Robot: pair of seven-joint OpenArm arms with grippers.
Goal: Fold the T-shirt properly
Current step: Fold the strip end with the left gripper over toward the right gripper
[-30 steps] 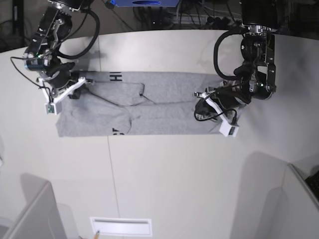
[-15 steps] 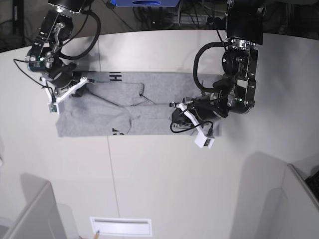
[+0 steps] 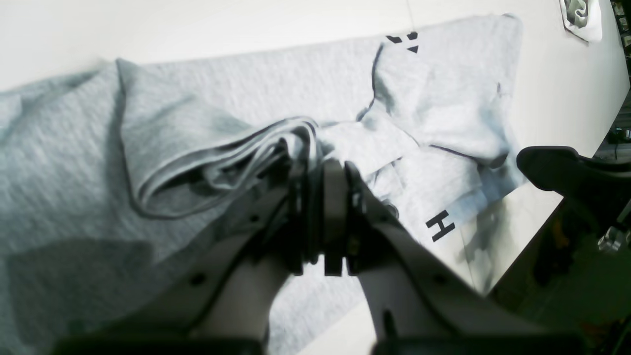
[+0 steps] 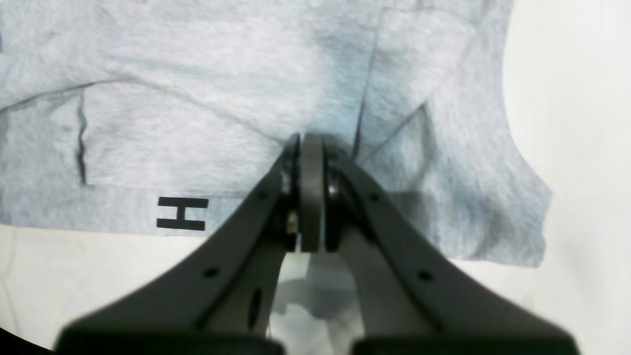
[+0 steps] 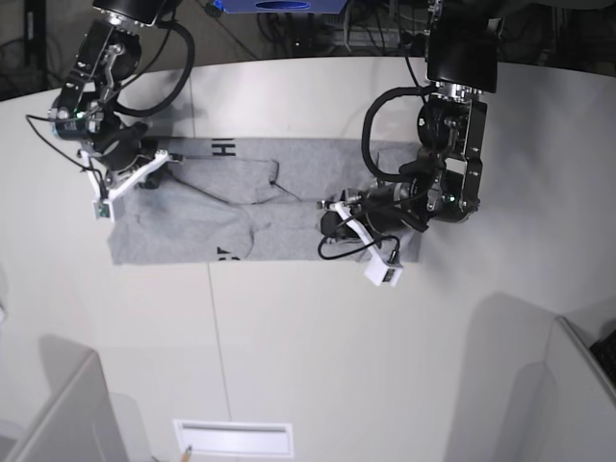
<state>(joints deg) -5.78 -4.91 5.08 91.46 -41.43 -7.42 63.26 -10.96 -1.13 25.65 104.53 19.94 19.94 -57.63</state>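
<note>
The left gripper (image 3: 315, 162) is clenched on a bunched fold of the T-shirt (image 3: 207, 103), layered hem edges pinched between its jaws and lifted into a loop toward nine o'clock of the tips. From where I stand, that arm reaches over the left part of the garment, and the cloth near its tips (image 5: 332, 219) is doubled back on itself.

The right gripper (image 4: 305, 143) has its jaws pressed together on the fabric at the far end, near the corner toward three o'clock in its own camera. A black letter H (image 4: 181, 213) is printed by the shirt's edge at about eight o'clock from those tips.

The T-shirt (image 5: 212, 207) lies stretched as a long strip across the pale table (image 5: 308, 346), running between the two arms.
</note>
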